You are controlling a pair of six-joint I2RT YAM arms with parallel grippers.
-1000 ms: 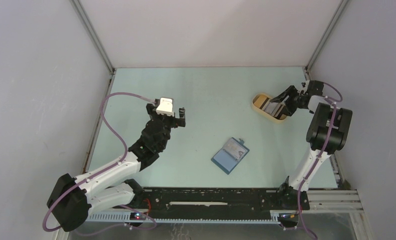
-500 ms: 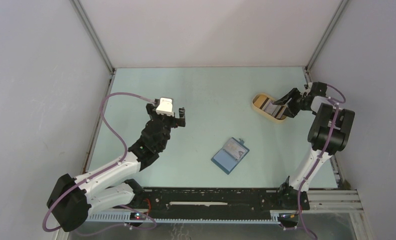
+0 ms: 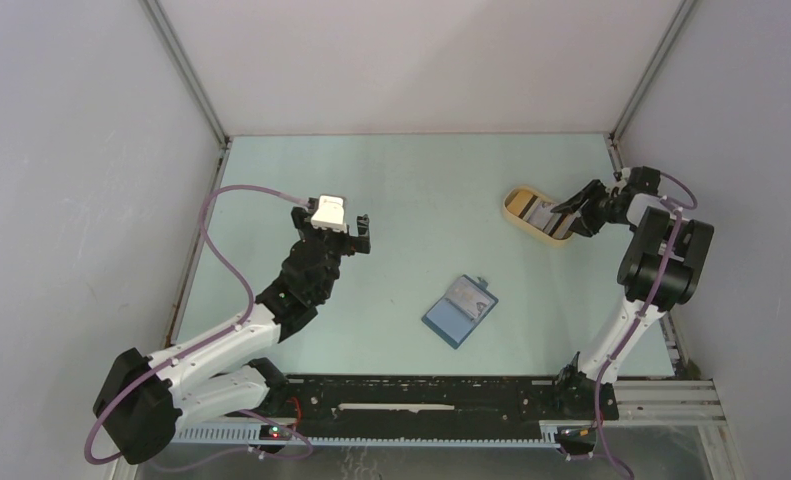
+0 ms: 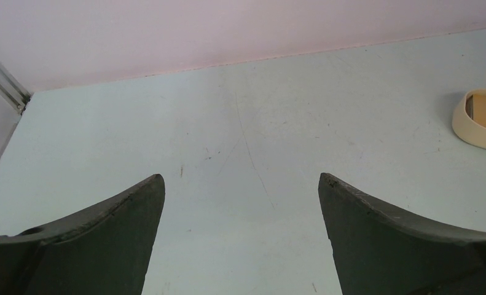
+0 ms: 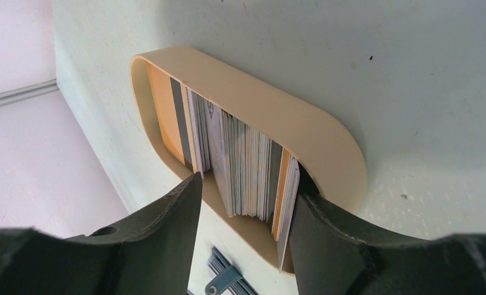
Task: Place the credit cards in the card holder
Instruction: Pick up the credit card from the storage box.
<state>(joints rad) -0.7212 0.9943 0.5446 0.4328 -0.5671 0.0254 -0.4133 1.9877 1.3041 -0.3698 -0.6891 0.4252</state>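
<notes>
Right wrist view: right gripper straddles the credit cards standing in the tan tray near the worktop's right edge, grip unconfirmed; recommend pinching few cards, lifting straight; left gripper gapes empty.

There were two arms, the left arm at lower left and the right arm at right. Each ended in one gripper, making two: the left gripper and the right gripper. One table carried one tan oval tray at upper right and one blue card holder near centre. The credit cards in the tray were packed too tightly to count.
</notes>
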